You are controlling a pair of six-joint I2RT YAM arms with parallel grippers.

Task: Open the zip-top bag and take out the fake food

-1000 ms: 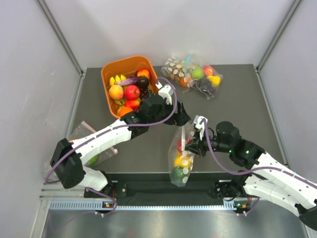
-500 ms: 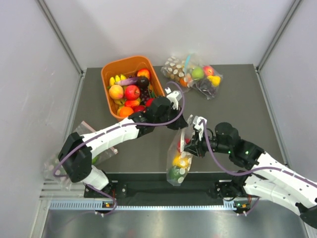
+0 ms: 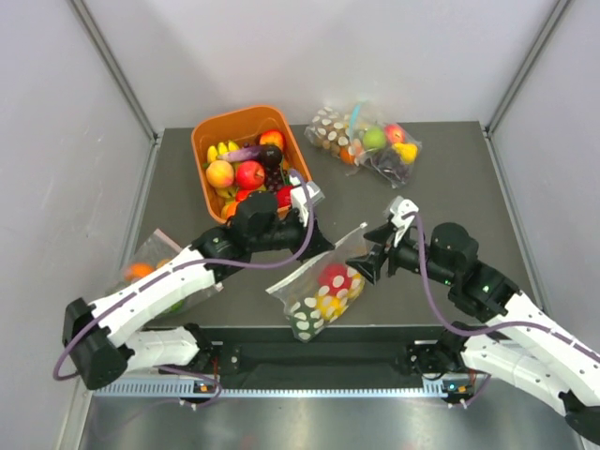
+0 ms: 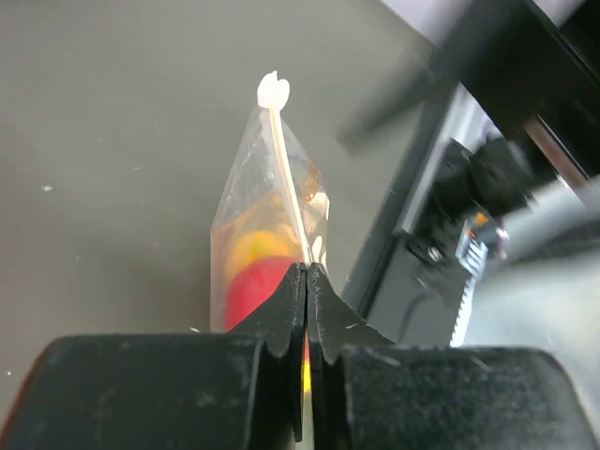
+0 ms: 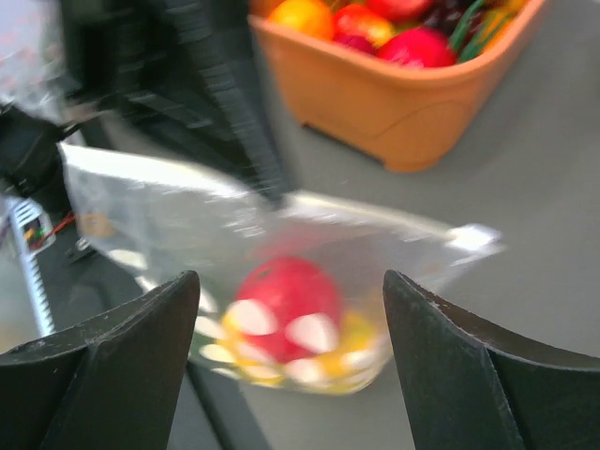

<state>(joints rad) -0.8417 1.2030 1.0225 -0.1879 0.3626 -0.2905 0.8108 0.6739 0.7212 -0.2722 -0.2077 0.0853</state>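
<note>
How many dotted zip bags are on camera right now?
3: the zip-top bag mid-table in the left gripper; a far-edge bag; a left-edge bag. None appears hidden.

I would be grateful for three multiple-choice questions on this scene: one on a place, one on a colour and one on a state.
1. Where on the table does the orange basket stand?
A. far left part
B. near right corner
C. dead centre

2. What colour is the fake food seen most plainly through the zip-top bag in the right wrist view?
A. blue
B. red
C. black

3. How is the right gripper?
A. shut on the bag
B. shut on the basket rim
C. open

Answers: 1 A, the top view shows it far left; 2 B, a red fruit fills the bag's middle; 3 C, its fingers stand wide apart.
</note>
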